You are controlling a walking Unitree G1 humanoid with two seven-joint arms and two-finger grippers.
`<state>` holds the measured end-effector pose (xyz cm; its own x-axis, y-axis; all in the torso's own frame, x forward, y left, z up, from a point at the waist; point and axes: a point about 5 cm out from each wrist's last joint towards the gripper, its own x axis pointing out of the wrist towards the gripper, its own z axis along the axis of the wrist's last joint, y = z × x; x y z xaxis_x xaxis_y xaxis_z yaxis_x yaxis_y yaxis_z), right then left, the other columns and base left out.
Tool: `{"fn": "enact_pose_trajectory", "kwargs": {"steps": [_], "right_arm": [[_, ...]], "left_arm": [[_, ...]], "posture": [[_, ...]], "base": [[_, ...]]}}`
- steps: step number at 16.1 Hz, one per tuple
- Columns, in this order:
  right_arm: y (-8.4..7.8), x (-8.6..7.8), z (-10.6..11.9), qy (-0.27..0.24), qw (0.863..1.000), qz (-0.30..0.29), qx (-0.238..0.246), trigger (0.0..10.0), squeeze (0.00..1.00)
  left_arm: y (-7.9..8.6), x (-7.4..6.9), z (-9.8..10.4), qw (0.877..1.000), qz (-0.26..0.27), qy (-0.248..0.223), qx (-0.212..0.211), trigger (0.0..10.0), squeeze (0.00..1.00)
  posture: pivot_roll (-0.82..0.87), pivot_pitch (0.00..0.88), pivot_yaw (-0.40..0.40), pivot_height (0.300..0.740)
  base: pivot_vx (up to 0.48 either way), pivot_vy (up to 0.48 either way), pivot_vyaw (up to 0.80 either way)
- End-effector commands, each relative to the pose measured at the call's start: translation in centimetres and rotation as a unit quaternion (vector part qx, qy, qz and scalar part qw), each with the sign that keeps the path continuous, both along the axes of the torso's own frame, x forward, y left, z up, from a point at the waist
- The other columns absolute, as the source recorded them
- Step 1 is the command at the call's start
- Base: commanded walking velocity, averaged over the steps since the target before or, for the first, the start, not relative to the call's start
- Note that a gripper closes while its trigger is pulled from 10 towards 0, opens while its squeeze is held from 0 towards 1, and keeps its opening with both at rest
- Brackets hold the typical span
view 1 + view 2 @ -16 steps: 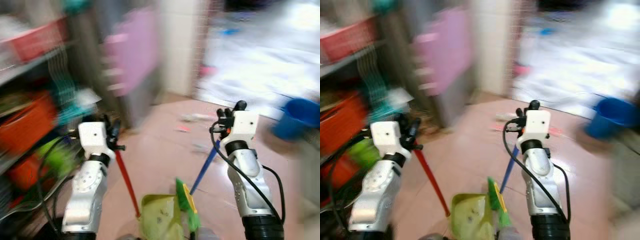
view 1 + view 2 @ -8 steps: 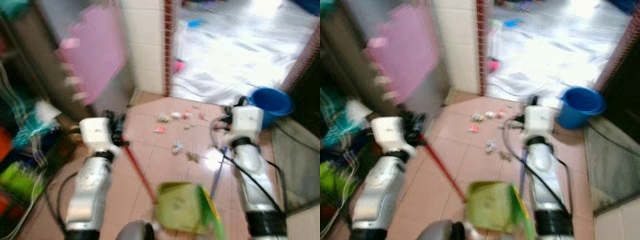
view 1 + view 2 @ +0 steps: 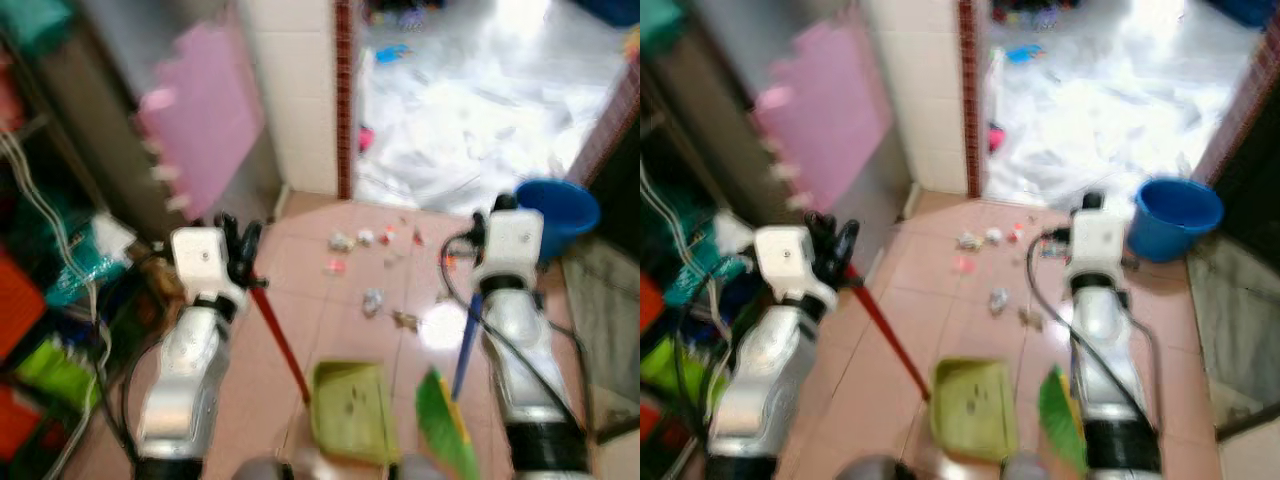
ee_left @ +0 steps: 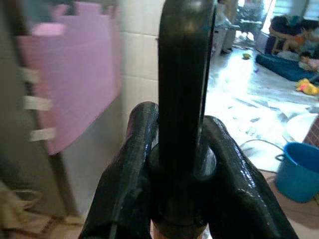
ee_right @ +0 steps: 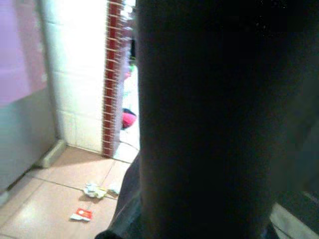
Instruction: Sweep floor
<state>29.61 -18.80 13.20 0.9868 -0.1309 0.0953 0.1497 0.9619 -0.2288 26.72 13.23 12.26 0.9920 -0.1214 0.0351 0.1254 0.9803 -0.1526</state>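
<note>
- Far left I've got shelving [image 3: 40,300] crammed with orange, green and teal stuff, all smeared by blur, so I can't say what any of it is.
- Next to it a pink foam mat [image 3: 205,125] leans on a grey panel, with the white tiled wall [image 3: 295,90] beside that.
- My left gripper [image 3: 240,262] is clamped round the top of the red dustpan handle [image 3: 280,345]; in the left wrist view the fingers [image 4: 127,194] are wrapped tight on the dark grip.
- The green dustpan [image 3: 350,412] sits on the pink floor tiles [image 3: 330,300] right in front of me, between the two arms.
- The litter [image 3: 372,298] is a loose scatter of scraps ahead of the pan, near the doorway; too small and fuzzy to name.
- Green broom head [image 3: 445,435] hangs low beside the pan, its lower end cut off by the frame.
- The blue broom stick [image 3: 466,345] runs up to my right gripper [image 3: 502,215]. Can't tell its grip; the right wrist view is mostly a dark mass.
- Blue bucket [image 3: 560,212] stands just right of that arm, bright washed-out floor beyond the doorway.
</note>
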Motion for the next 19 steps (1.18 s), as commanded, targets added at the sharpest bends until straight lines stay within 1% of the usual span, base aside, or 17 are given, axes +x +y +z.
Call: {"fn": "enact_pose_trajectory", "kwargs": {"steps": [1, 3, 5, 7, 11, 12, 13, 15, 16, 17, 18, 19], "right_arm": [[-0.7, 0.2, 0.7, -0.014, 1.0, -0.019, -0.012, 10.0, 0.0], [-0.9, 0.2, 0.9, -0.018, 0.999, -0.033, -0.028, 10.0, 0.0], [-1.3, 0.3, 1.1, -0.022, 0.997, -0.053, -0.042, 10.0, 0.0], [-1.4, 0.3, 1.3, -0.027, 0.996, -0.057, -0.055, 10.0, 0.0], [-1.4, 0.3, 1.1, -0.025, 0.996, -0.058, -0.06, 10.0, 0.0], [-1.5, 0.3, 1.1, -0.024, 0.996, -0.059, -0.061, 10.0, 0.0], [-1.5, 0.3, 1.1, -0.023, 0.996, -0.058, -0.063, 10.0, 0.0], [-1.2, 0.3, 1.1, -0.021, 0.996, -0.052, -0.064, 10.0, 0.0], [-0.5, 0.4, 1.0, -0.022, 0.997, -0.04, -0.062, 10.0, 0.0], [-0.3, 0.4, 1.0, -0.022, 0.997, -0.037, -0.062, 10.0, 0.0], [0.2, 0.4, 0.8, -0.024, 0.997, -0.032, -0.058, 10.0, 0.0], [0.4, 0.4, 0.8, -0.028, 0.998, -0.03, -0.057, 10.0, 0.0]], "left_arm": [[0.4, 0.1, 1.4, 0.999, 0.005, -0.034, 0.021, 10.0, 0.0], [0.5, 0.2, 1.4, 0.999, 0.005, -0.03, 0.011, 10.0, 0.0], [0.5, 0.2, 1.4, 0.999, 0.001, -0.031, 0.013, 10.0, 0.0], [0.5, 0.2, 1.5, 0.999, 0.0, -0.032, 0.015, 10.0, 0.0], [0.5, 0.2, 1.5, 0.999, 0.0, -0.033, 0.023, 10.0, 0.0], [0.6, 0.3, 1.4, 0.999, 0.003, -0.033, 0.034, 10.0, 0.0], [0.8, 0.5, 1.5, 0.998, 0.005, -0.037, 0.044, 10.0, 0.0], [1.3, 0.8, 2.0, 0.998, 0.011, -0.05, 0.049, 10.0, 0.0], [2.0, 0.9, 2.2, 0.997, 0.027, -0.05, 0.05, 10.0, 0.0], [2.1, 0.8, 2.2, 0.997, 0.031, -0.049, 0.05, 10.0, 0.0], [2.4, 0.5, 2.0, 0.996, 0.048, -0.046, 0.052, 10.0, 0.0], [2.3, 0.2, 2.1, 0.996, 0.051, -0.049, 0.052, 10.0, 0.0]], "posture": [[-0.01, 0.035, 0.098, 0.74], [-0.01, 0.035, 0.099, 0.74], [-0.01, 0.034, 0.1, 0.74], [-0.01, 0.034, 0.101, 0.74], [-0.01, 0.036, 0.092, 0.74], [-0.01, 0.036, 0.092, 0.74], [0.0, 0.035, 0.064, 0.74], [0.0, 0.035, 0.052, 0.74], [0.0, 0.04, 0.069, 0.74], [0.0, 0.04, 0.069, 0.74], [0.01, 0.04, 0.083, 0.74], [0.01, 0.04, 0.089, 0.74]], "base": [[0.394, 0.27, 0.0], [0.48, 0.0, 0.0], [0.48, 0.0, 0.0], [0.48, 0.0, 0.0], [0.474, 0.0, -0.8], [0.461, 0.0, -0.59], [0.439, 0.0, 0.0], [0.433, 0.0, 0.0], [0.431, 0.0, 0.0], [0.431, 0.0, 0.0], [0.398, 0.27, 0.0], [0.379, 0.292, 0.0]]}}
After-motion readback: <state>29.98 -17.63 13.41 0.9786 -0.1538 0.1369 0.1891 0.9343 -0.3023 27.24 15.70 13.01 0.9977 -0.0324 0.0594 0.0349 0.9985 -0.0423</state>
